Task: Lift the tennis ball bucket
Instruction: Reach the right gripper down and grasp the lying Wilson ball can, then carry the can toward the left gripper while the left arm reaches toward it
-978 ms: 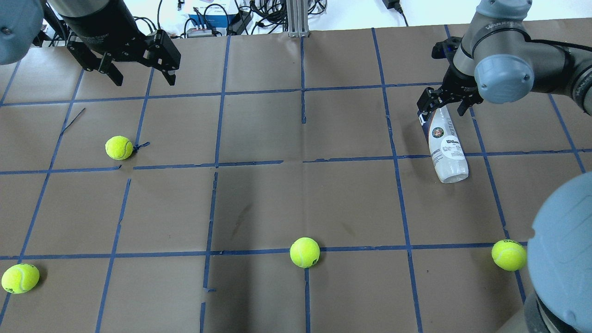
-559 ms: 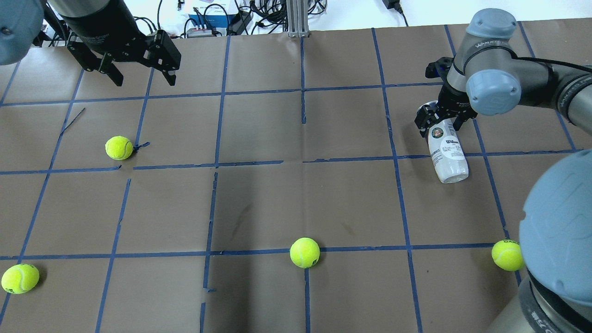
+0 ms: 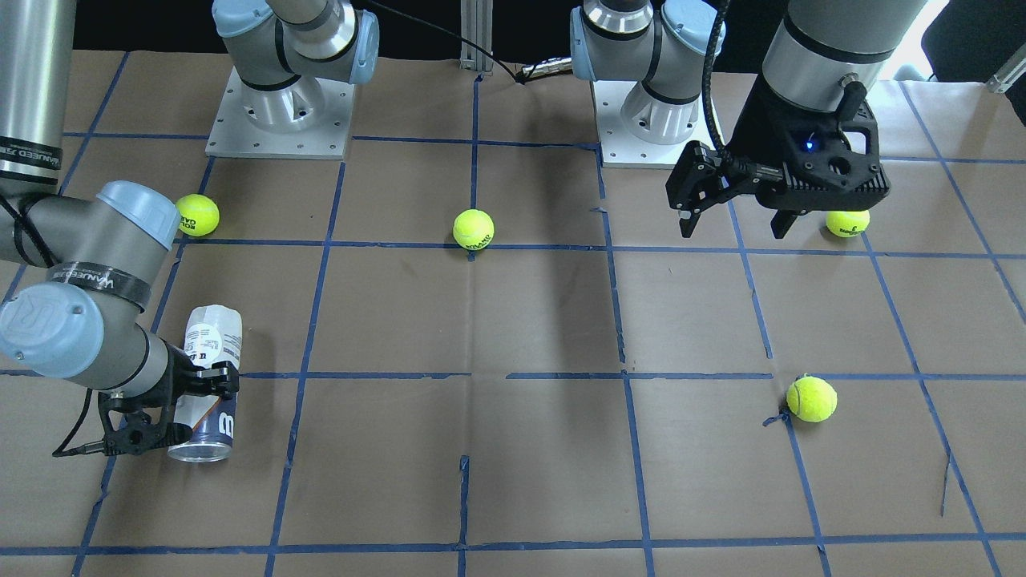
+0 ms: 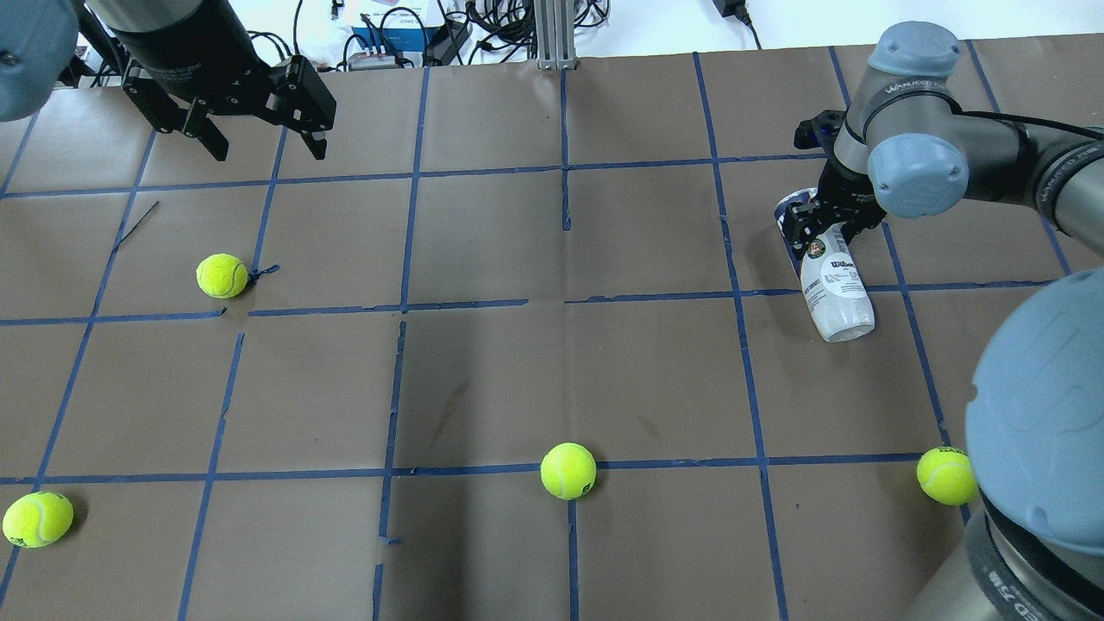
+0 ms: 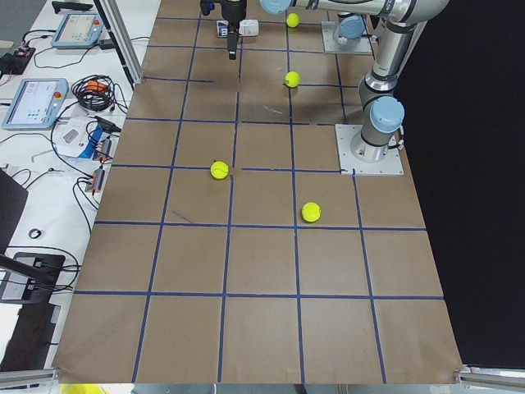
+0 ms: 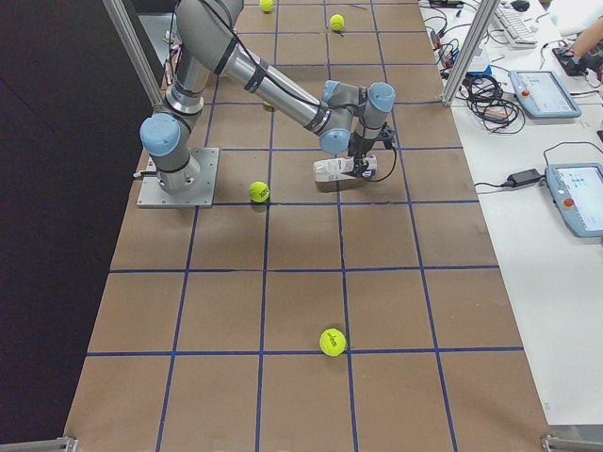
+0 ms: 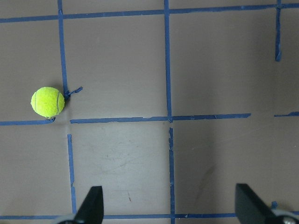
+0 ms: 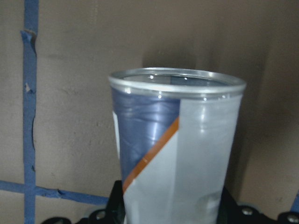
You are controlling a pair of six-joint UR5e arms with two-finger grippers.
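Observation:
The tennis ball bucket (image 4: 833,289) is a clear can with a white and navy Wilson label. It lies on its side on the brown table at the right, silvery open rim (image 8: 177,80) pointing away from the robot. My right gripper (image 4: 822,231) is down over its rim end, and the fingers press both sides of the can (image 3: 210,340), which rests on the table. In the right wrist view the can (image 8: 187,158) fills the space between the jaws. My left gripper (image 4: 267,153) is open and empty, held above the far left of the table.
Several yellow-green tennis balls lie loose: one at mid-left (image 4: 222,275), one at front centre (image 4: 568,471), one at the front left corner (image 4: 37,518), one at the front right (image 4: 947,475) next to my right arm's base. Blue tape lines grid the table.
My right gripper has come down over the can's rim end and its fingers have closed in on it. The can has stayed in place. The left arm has not moved.

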